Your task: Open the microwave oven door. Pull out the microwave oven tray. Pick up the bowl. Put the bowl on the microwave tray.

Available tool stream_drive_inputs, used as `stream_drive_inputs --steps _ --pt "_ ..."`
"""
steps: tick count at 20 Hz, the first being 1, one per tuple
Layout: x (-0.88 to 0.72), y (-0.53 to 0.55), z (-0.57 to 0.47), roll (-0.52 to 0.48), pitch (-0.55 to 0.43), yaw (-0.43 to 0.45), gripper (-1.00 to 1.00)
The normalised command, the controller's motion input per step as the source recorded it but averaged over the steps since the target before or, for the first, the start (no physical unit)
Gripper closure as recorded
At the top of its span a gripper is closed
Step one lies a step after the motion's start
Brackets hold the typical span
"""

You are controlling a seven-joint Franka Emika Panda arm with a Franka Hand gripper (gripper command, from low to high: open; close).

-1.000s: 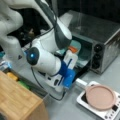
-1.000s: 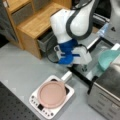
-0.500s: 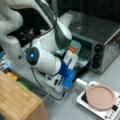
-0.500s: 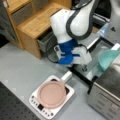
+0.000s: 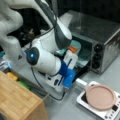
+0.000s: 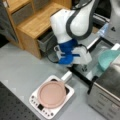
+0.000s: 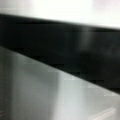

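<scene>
Front views show the arm blocking the microwave oven mouth; pincer state unclear, bowl there.

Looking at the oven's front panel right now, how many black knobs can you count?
3. On the boxy silver metal oven, the black knobs stand in one column at a front view's right: top, middle, bottom. No others show; the arm could hide more.
</scene>
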Motion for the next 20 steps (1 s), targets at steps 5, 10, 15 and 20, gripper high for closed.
stream_drive_inputs --steps 5,10,15,20 --pt "0.13 -0.07 -0.02 0.19 0.013 -0.012 -1.0" --pt "0.13 -0.07 -0.02 0.19 0.013 -0.012 -1.0" --pt "0.13 -0.07 -0.02 0.19 0.013 -0.012 -1.0" --pt "0.13 -0.07 -0.02 0.19 0.013 -0.012 -1.0"
